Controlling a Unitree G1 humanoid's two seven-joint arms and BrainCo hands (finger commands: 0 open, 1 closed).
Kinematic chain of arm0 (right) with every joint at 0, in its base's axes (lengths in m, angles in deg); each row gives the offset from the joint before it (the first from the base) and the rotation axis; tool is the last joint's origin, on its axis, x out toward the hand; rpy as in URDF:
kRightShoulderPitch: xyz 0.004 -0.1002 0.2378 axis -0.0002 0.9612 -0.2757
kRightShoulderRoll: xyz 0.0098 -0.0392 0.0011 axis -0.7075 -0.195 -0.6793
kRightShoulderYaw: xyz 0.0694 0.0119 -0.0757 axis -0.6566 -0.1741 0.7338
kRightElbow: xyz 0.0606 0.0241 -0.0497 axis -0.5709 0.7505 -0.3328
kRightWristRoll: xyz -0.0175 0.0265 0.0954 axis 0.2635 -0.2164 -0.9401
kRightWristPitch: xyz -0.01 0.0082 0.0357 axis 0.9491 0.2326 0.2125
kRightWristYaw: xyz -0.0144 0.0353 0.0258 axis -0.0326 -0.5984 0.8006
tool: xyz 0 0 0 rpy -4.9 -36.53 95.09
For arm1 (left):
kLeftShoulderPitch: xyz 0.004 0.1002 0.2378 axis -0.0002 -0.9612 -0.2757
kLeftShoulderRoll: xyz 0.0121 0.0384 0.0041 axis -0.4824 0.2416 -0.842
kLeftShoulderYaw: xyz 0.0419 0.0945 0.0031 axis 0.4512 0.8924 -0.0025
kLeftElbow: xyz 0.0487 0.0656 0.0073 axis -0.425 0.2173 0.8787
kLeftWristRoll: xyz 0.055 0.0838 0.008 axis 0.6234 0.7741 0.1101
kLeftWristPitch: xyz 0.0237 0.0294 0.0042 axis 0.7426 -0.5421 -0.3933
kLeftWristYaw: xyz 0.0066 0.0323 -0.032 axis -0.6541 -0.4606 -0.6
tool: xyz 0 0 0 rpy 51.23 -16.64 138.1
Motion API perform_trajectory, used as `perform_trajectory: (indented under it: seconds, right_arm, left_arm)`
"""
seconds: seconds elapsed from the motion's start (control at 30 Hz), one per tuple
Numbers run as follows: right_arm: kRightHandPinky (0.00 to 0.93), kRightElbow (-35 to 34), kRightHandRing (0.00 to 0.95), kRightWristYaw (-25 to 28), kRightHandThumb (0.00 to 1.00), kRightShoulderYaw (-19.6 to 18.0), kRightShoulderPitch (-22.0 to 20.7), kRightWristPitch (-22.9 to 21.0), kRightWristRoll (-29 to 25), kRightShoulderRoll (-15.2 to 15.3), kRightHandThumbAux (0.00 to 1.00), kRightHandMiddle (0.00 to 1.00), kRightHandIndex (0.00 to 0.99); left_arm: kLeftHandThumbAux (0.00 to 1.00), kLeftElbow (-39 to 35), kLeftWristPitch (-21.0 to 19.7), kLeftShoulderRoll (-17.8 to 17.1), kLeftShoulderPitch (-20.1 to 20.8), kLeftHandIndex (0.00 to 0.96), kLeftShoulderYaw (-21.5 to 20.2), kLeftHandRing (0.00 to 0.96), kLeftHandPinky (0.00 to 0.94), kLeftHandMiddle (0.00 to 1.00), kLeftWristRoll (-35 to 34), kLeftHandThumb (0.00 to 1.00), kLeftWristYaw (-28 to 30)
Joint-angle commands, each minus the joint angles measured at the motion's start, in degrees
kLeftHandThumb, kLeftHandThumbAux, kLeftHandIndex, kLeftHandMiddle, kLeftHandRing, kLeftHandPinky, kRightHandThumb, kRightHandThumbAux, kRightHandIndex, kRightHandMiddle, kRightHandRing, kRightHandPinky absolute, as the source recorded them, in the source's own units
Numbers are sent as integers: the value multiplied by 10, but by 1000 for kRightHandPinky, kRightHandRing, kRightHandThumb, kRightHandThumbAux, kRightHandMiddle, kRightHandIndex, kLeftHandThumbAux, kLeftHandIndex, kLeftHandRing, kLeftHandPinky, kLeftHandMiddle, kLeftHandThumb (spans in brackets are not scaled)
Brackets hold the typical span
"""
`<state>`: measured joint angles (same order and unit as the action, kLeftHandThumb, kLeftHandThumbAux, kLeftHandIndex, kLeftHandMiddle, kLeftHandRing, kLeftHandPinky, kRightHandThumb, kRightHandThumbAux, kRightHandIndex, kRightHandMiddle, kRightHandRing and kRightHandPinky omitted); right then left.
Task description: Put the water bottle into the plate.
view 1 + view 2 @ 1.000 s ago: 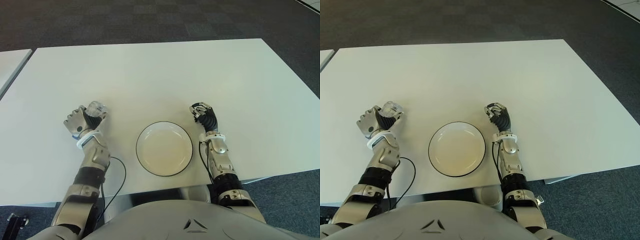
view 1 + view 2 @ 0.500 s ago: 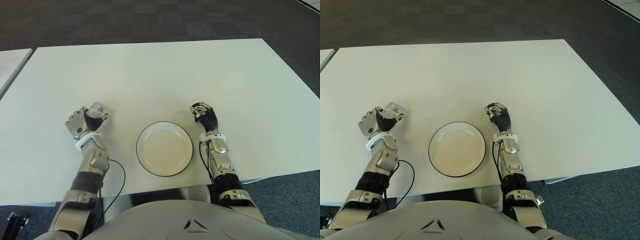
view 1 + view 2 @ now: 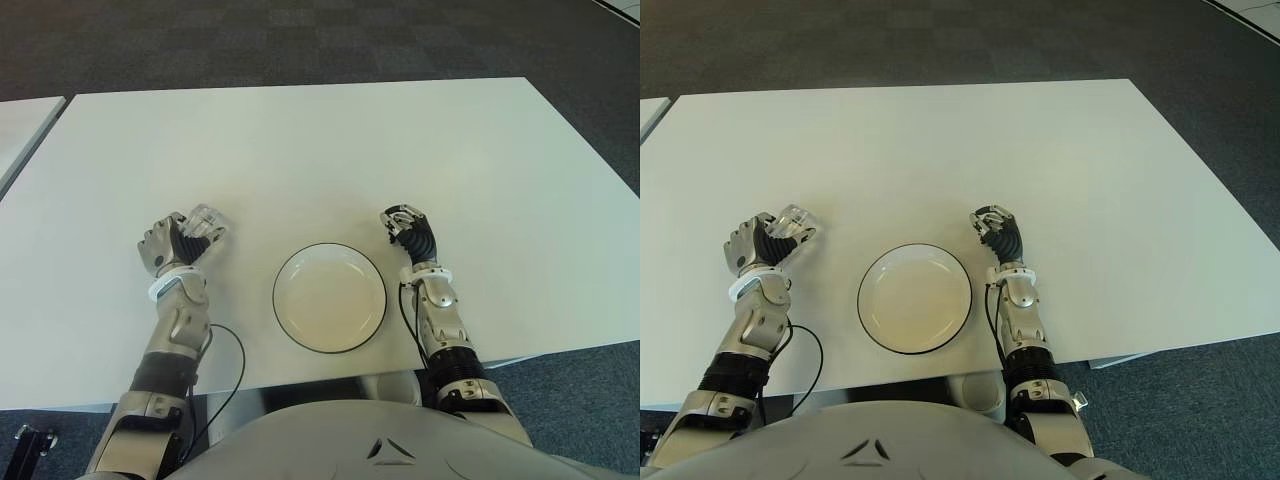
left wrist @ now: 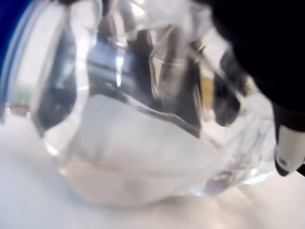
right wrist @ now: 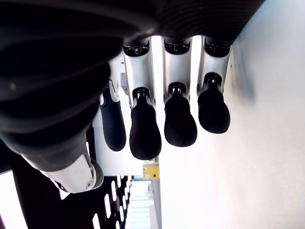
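Our left hand (image 3: pixel 172 246) is wrapped around the water bottle (image 3: pixel 205 222), well to the left of the plate (image 3: pixel 329 297) on the white table (image 3: pixel 320 150). We see the clear bottle sticking out of the fist toward the plate side, tilted rather than upright. From the left wrist view the bottle (image 4: pixel 143 119) fills nearly everything: crinkled clear plastic with a blue band at one edge, and one dark finger with a pale tip (image 4: pixel 286 152) pressed against its side. Whether the bottle touches the table beneath it we cannot tell.

We find the plate sitting near the table's front edge, between our two hands; it is white with a thin dark rim and has nothing in it. The bottle is apart from it, with bare table between them.

Our right hand (image 3: pixel 408 230) shows just beside the plate on its right. In the right wrist view its fingers (image 5: pixel 180 124) are curled loosely inward, closing on nothing.
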<state>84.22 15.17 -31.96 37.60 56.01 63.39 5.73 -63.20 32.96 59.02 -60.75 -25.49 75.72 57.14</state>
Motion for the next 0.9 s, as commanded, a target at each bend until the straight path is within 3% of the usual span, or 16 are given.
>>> perform_trajectory:
  seconds: [0.03, 0.33, 0.47, 0.53, 0.9]
  right_arm:
    - [728, 12, 735, 2, 704, -1, 7, -8, -4, -1, 727, 748, 438]
    - [712, 15, 732, 7, 704, -3, 5, -6, -7, -1, 727, 746, 438]
    - [725, 14, 736, 5, 704, -4, 5, -9, -6, -1, 727, 748, 438]
    - [729, 14, 738, 5, 704, -4, 4, -11, -6, -1, 727, 750, 438]
    - [738, 18, 750, 8, 704, -4, 1, -11, -8, 1, 727, 762, 438]
  left_arm:
    - [666, -4, 8, 5, -20, 418, 4, 758, 727, 493, -19, 855, 21]
    - [666, -18, 65, 5, -31, 414, -7, 769, 720, 501, -45, 856, 14]
    - [662, -14, 107, 6, -35, 416, -15, 768, 525, 512, -58, 953, -4]
    - [661, -12, 122, 6, -35, 417, -18, 768, 483, 516, -60, 976, -13]
    - [660, -41, 192, 9, -50, 417, -30, 777, 441, 534, -68, 999, -36]
